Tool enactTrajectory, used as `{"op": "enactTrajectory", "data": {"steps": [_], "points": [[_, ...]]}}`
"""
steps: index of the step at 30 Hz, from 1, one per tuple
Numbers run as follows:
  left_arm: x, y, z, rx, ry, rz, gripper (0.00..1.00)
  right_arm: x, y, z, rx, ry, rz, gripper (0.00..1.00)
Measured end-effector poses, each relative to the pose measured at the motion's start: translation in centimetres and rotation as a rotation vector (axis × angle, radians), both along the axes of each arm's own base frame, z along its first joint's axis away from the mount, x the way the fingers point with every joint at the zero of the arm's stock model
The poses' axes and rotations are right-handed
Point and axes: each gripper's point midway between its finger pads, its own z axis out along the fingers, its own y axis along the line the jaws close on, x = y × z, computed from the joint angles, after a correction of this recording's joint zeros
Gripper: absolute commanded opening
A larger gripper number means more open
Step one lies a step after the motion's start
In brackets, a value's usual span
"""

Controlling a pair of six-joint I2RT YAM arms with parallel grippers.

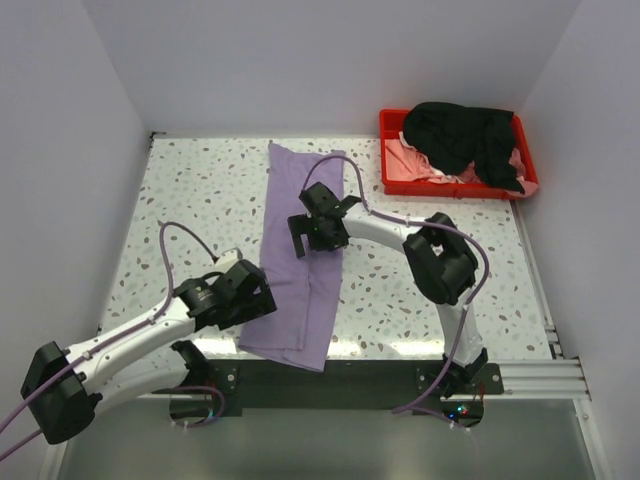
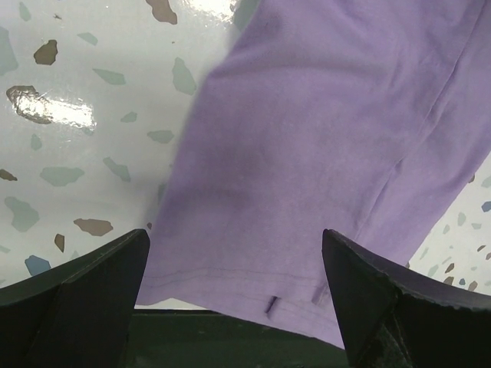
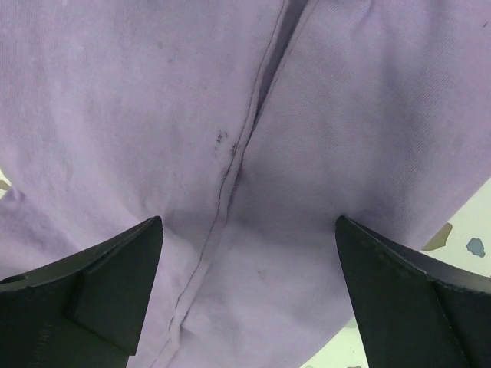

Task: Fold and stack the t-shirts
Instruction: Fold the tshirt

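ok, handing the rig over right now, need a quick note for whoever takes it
Left gripper: open, empty, at the near left edge of the purple shirt.
Right gripper: open, empty, over that shirt's middle.
Purple shirt: on the table, folded into a long narrow strip.
Black shirt: crumpled on top of the pink shirt in the red tray, far right.
Done: purple shirt's lengthwise fold.
Left: fold it across, fold the black and pink shirts, then stack all three.

I get bright, even light from above; glare patches on the glossy table [image 2: 57, 115]; a soft shadow lies on the shirt [image 2: 230, 199]; the left fingers [image 2: 77, 299] look slightly blurred up close; the top view is sharp.
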Motion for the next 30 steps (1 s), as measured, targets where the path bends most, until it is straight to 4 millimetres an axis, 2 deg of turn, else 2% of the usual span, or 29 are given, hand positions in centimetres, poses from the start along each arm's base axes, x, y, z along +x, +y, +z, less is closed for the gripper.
{"op": "enactTrajectory", "data": {"steps": [5,13,16,20,21,25,26,30], "points": [[-0.3,-0.1,-0.5,0.003,0.019,-0.021,1.0,0.9,-0.6,-0.1,-0.018,-0.001,-0.008,0.99],[-1.5,0.2,-2.0,0.023,0.079,-0.045,1.0,4.5,-2.4,0.0,-0.033,-0.026,-0.027,0.99],[-2.1,0.0,-2.5,0.006,0.104,-0.063,0.97,4.9,-2.5,0.0,-0.032,-0.029,-0.012,0.99],[-3.2,-0.7,-3.2,-0.042,0.138,-0.109,0.87,4.9,-2.6,0.1,-0.043,-0.027,0.002,0.99],[-3.5,-0.9,-3.4,-0.055,0.144,-0.12,0.79,4.9,-2.6,0.2,-0.045,-0.025,0.004,0.99],[-4.5,-1.4,-3.7,-0.097,0.174,-0.167,0.62,5.0,-2.6,0.4,-0.044,-0.029,0.005,0.99],[-4.7,-1.5,-3.8,-0.105,0.18,-0.173,0.53,5.0,-2.6,0.4,-0.043,-0.028,0.006,0.99],[-5.3,-2.2,-4.3,-0.155,0.196,-0.206,0.38,5.0,-2.5,1.1,-0.03,-0.037,0.008,0.99]]}}
